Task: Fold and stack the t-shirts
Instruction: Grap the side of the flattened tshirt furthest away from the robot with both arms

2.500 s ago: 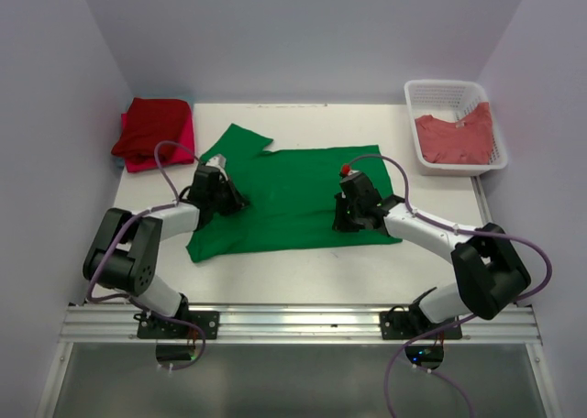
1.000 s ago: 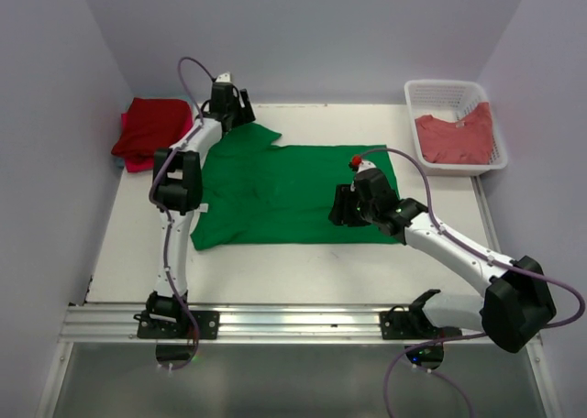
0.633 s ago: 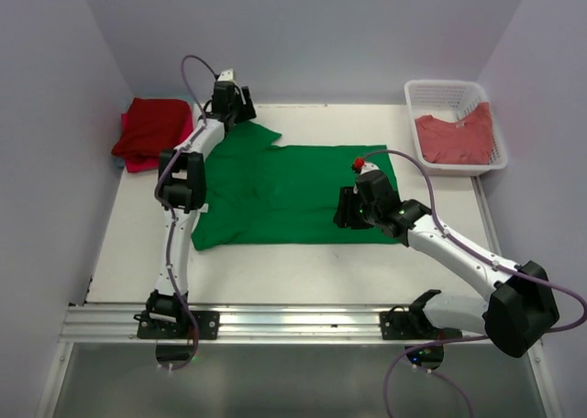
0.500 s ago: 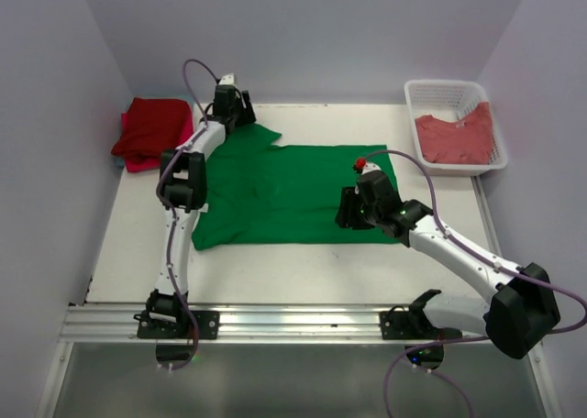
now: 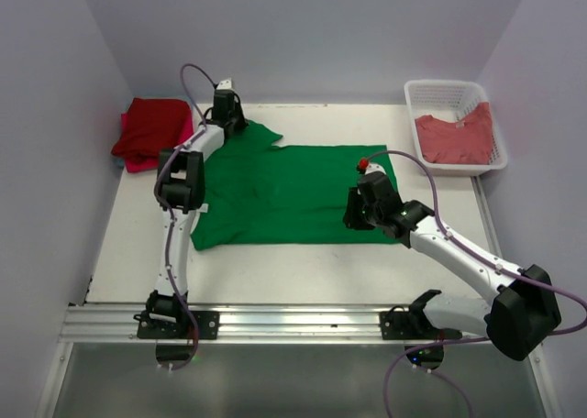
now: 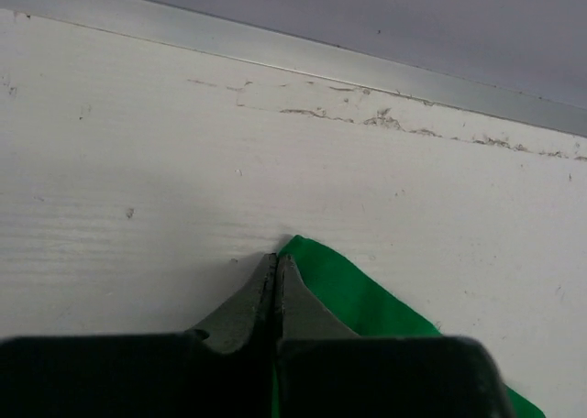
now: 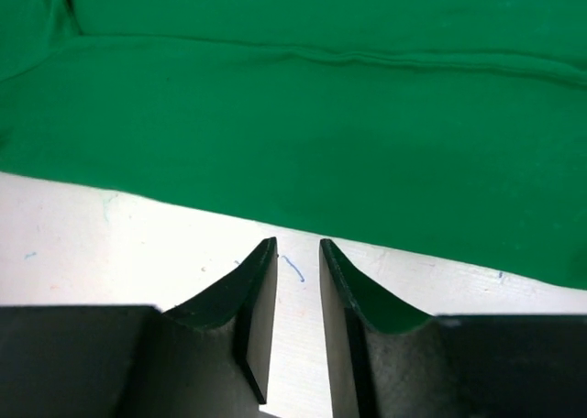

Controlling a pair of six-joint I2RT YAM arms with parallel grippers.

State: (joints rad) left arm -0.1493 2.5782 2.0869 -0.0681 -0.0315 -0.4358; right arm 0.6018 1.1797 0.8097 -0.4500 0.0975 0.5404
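Seen from overhead, the green t-shirt (image 5: pixel 284 193) lies spread flat across the middle of the white table (image 5: pixel 303 271). One sleeve (image 5: pixel 260 134) reaches toward the upper left. Your left arm stretches far up the left side of the frame, and the left gripper (image 5: pixel 229 117) sits at the tip of that sleeve. From above you cannot tell how its jaws stand. The left wrist view settles it. The two fingers (image 6: pixel 243 303) are pressed together with no gap, and the pointed green corner of the sleeve (image 6: pixel 344 294) comes out right at their tips, on bare tabletop. The gripper is clenched on that corner.

In the overhead view the right gripper (image 5: pixel 352 214) appears right of centre, seemingly over the lower right part of the shirt. The right wrist view shows more. Its fingers (image 7: pixel 257 290) stand slightly apart with nothing between them. The tips are over bare table just short of the shirt's edge, and green cloth (image 7: pixel 293 115) fills the upper half of that frame.

Only the overhead view shows the rest. A folded pile of red and pink t-shirts (image 5: pixel 151 132) sits at the upper left, near the left gripper but apart from the green sleeve. At the upper right, a white basket (image 5: pixel 445 95) holds a salmon-red t-shirt (image 5: pixel 454 138), well apart from both arms.
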